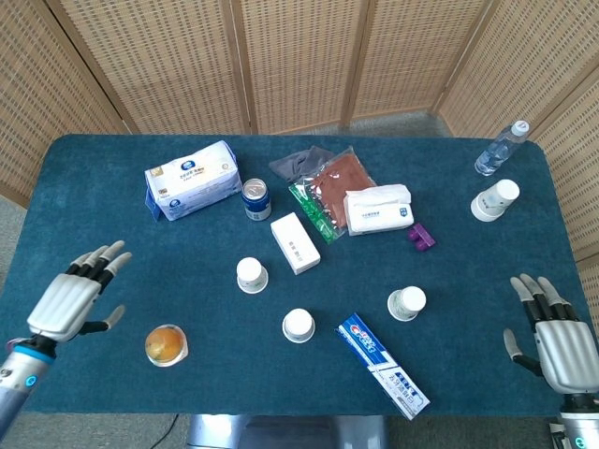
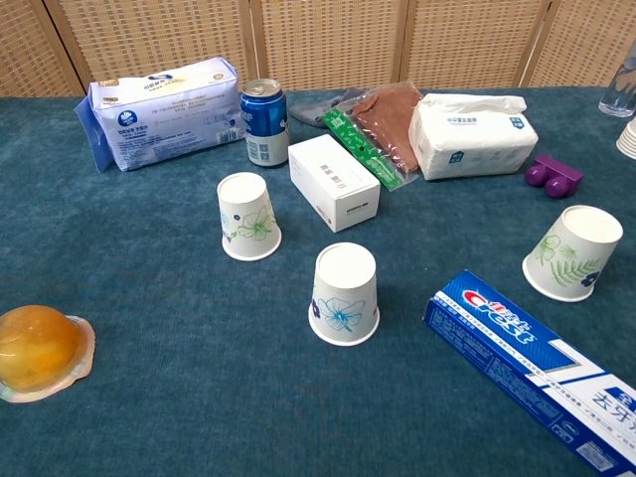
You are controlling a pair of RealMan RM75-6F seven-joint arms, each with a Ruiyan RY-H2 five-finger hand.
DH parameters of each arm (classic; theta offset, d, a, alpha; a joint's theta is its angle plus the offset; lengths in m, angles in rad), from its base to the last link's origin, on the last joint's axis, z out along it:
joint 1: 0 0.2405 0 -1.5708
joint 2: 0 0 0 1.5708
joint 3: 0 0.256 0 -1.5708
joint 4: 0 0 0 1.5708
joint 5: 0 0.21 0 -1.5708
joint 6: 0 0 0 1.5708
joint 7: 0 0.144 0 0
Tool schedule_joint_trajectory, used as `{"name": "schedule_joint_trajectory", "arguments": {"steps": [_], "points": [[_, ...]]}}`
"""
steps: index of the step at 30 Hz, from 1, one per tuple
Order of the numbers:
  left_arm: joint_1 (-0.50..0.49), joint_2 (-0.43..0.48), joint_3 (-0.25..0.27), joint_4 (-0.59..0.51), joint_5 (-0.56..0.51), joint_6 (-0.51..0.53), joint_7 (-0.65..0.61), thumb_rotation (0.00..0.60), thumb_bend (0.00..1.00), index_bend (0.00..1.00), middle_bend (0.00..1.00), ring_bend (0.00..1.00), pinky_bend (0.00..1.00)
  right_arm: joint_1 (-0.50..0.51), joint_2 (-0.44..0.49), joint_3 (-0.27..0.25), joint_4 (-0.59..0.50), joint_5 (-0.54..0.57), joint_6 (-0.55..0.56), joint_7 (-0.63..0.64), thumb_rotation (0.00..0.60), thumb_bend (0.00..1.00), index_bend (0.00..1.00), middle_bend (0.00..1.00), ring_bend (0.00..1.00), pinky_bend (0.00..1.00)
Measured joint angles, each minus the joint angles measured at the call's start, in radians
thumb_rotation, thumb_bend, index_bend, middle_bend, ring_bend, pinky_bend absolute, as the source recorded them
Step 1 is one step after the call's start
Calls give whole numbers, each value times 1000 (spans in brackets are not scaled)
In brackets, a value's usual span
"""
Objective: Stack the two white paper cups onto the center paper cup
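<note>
From the head view, the left hand (image 1: 70,297) hangs over the near-left part of the blue felt surface (image 1: 112,234), fingers spread wide and holding nothing. The right hand (image 1: 554,337) sits at the near-right edge, also wide and empty. Three inverted white paper cups with printed leaves stand in a loose row: the left cup (image 1: 251,275), the center cup (image 1: 299,325) nearer the edge, and the right cup (image 1: 406,303). All three stand apart; nothing is stacked yet. An orange jelly cup in clear plastic (image 1: 166,344) lies between the left hand and the cups, so I judge the reach should pass on its far side. A blue toothpaste box (image 1: 382,365) lies just right of the center cup.

From the chest view, neither hand shows. The left cup (image 2: 247,216) and center cup (image 2: 345,293) stand upright on their rims; the right cup (image 2: 572,252) does too. A white cardboard box (image 2: 333,182) sits just beyond the left cup, so the fingers should probably close on its sides from above, then lift high enough to clear the center cup before lowering squarely.
</note>
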Motion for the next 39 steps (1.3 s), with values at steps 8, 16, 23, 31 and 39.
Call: {"name": "schedule_joint_trajectory", "arguments": {"steps": [8,16,23,31,39], "points": [[-101,-105,-30,58,-27,-88,82,475,389,0,0,0,125,-14,10,-1,-2,2,18,7,498,500,0,93,0,243],[-199,-213,-52,122,-45,-171,102,474,390,0,0,0,151,-30,27,-4,-12,1,36,11,497,500,0,93,0,243],[-276,-295,-71,161,-66,-222,141,478,389,0,0,0,177,-42,34,-6,-14,0,49,19,500,500,0,93,0,243],[-349,-372,-84,208,-122,-284,181,484,389,0,0,0,188,-54,40,-7,-11,1,59,32,499,499,0,93,0,242],[-407,-459,-89,271,-156,-317,196,507,389,0,0,0,218,-71,47,-8,-5,8,74,49,498,501,0,93,0,244]]}}
